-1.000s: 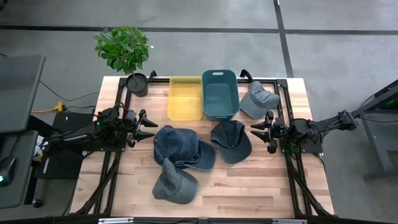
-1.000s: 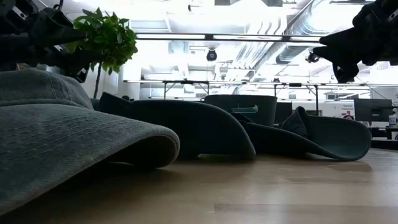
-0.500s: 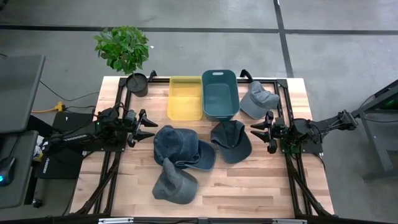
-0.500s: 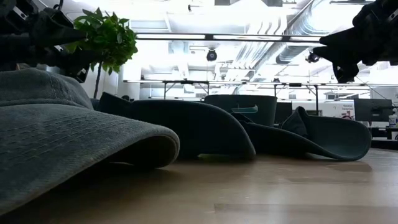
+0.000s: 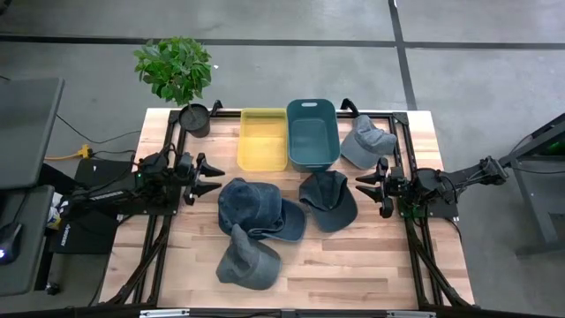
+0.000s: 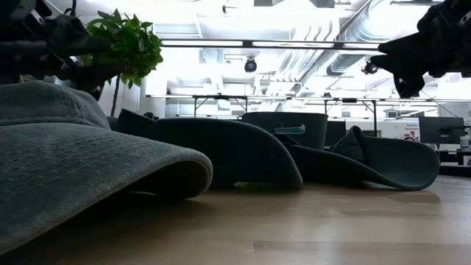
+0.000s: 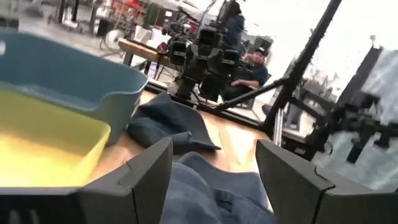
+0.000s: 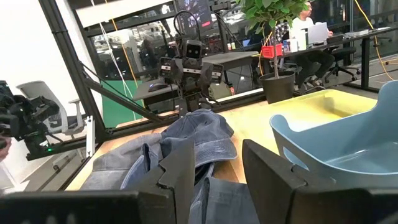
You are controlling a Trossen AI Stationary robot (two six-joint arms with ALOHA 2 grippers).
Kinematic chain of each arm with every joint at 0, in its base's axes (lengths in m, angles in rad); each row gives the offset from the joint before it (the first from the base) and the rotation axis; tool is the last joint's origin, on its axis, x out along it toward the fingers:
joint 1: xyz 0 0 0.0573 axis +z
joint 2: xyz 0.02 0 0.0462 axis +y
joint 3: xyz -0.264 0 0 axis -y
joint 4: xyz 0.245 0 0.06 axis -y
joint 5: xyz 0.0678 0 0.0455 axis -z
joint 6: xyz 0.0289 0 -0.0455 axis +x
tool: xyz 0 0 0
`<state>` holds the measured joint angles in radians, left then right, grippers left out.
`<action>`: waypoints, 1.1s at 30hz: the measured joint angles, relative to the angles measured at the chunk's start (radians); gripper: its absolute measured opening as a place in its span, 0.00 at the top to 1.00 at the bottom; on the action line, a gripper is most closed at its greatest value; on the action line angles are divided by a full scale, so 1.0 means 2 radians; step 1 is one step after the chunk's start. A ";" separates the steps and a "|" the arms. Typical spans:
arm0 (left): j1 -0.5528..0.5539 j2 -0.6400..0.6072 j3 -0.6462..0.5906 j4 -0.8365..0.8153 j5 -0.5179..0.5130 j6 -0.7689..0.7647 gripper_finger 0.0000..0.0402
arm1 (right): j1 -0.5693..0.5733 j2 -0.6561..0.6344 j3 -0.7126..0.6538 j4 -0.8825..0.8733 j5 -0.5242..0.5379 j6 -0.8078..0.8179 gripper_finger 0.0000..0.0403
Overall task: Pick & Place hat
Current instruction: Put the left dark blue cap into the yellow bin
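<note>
High view: the left gripper [image 5: 209, 177], fingers parted and empty, sits left of centre; the crumpled blue denim cap [image 5: 258, 208] lies just right of it, long axis rightward. The right gripper [image 5: 368, 188], likewise apart and empty, faces the dark teal cap [image 5: 328, 200].

The counter [image 5: 353, 265] is pale, smooth wood with visible plank seams. The hats [image 5: 256, 208] look like soft, matt, faded denim cloth. The yellow bin [image 5: 263, 141] and teal bin [image 5: 312, 137] are smooth plastic with slight sheen.
</note>
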<state>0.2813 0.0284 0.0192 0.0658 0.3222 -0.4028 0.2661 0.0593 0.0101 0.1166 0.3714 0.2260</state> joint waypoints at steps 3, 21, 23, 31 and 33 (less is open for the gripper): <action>0.000 0.000 0.010 -0.004 0.000 -0.012 0.43 | 0.000 0.000 0.000 0.000 0.000 0.000 0.68; 0.000 0.020 0.054 -0.011 -0.062 0.007 0.43 | 0.000 0.000 0.000 0.000 0.000 0.000 0.68; 0.000 0.029 0.054 -0.008 -0.061 0.007 0.43 | 0.000 0.000 0.000 0.000 0.000 0.000 0.68; 0.000 0.079 0.078 -0.029 -0.048 0.057 0.43 | 0.000 0.000 0.000 0.000 0.000 0.000 0.68; 0.000 0.093 0.102 -0.064 -0.049 0.077 0.43 | 0.000 0.000 0.000 0.000 0.000 0.000 0.68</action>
<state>0.2813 0.2143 0.2231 -0.0615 0.2246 -0.2483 0.2661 0.0590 0.0102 0.1169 0.3714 0.2260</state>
